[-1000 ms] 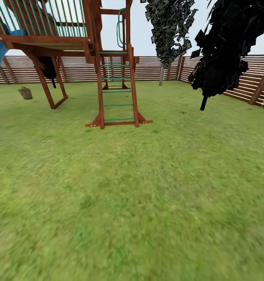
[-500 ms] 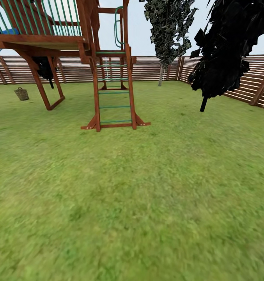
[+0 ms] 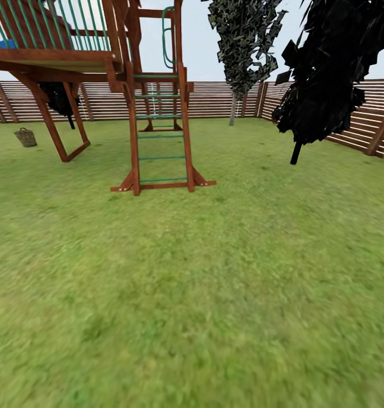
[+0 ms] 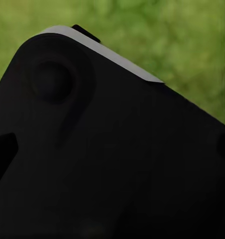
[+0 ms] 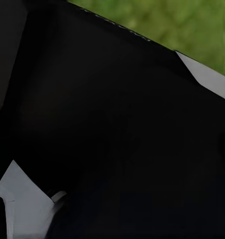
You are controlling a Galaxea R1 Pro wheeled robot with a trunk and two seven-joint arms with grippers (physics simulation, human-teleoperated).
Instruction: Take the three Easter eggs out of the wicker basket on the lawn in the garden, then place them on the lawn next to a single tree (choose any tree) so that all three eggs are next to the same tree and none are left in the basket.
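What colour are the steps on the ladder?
The ladder's rungs are green, set between reddish-brown wooden rails. The head view shows them best.

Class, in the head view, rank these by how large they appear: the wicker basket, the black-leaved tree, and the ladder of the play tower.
1. black-leaved tree, cut off by the frame
2. ladder
3. wicker basket, farther away, so its true size is unsure

A wooden play tower with green railings stands at the far left, its green-runged ladder planted on the grass. A black-leaved tree on a thin dark trunk stands at the right, before a brown slatted fence.
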